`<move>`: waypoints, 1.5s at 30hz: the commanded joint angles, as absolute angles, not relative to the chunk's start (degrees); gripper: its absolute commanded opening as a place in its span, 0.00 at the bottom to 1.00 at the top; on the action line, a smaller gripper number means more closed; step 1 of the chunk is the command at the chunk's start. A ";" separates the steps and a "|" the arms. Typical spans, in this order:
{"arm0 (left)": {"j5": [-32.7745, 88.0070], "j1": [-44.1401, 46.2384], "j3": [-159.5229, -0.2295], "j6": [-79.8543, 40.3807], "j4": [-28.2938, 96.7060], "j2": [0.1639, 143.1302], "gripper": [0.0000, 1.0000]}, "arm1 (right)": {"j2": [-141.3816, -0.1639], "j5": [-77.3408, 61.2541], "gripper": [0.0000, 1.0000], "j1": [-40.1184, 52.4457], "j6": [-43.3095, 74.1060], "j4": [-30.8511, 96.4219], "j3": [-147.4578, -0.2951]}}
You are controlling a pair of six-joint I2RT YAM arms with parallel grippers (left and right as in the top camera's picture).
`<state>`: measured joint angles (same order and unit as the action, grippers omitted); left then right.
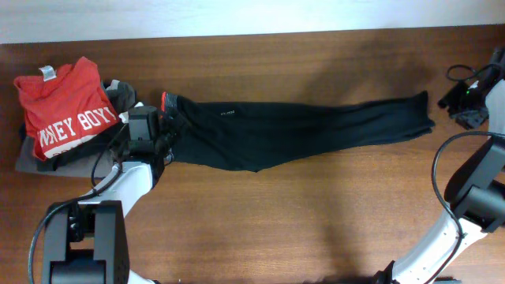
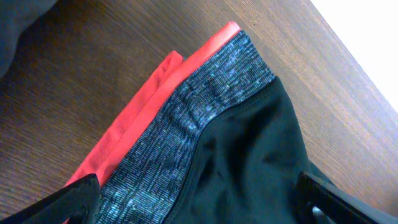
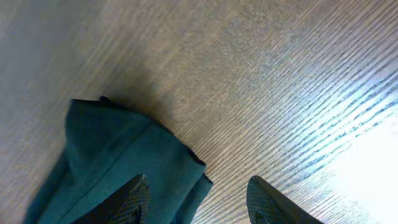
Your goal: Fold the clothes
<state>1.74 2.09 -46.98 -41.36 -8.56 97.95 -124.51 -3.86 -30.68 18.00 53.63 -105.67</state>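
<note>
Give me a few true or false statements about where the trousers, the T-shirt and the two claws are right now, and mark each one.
1. The trousers lie stretched out full length across the table. True.
2. The red T-shirt lies on top of the trousers. False: it sits on a grey garment at the table's left end, beside the waistband.
3. The left claw is open above the waistband. True.
4. The right claw is shut on a trouser leg. False: it is open, with the leg cuffs beside one finger and bare table in the gap.
</note>
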 commanded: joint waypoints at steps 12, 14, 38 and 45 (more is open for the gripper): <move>2.15 2.46 -47.68 -40.64 13.04 101.30 0.75 | -127.00 -2.92 0.56 -29.82 16.78 54.11 -104.03; 2.15 2.46 -47.68 -40.64 12.69 101.30 0.75 | -127.02 -2.96 0.56 -29.80 16.80 53.98 -104.03; 2.20 2.46 -47.68 -40.64 12.56 101.30 0.75 | -127.15 -10.15 0.66 -29.61 12.49 47.09 -91.83; 2.20 2.46 -47.68 -40.64 12.53 101.30 0.75 | -127.13 -10.72 0.07 -29.78 12.47 44.64 -89.69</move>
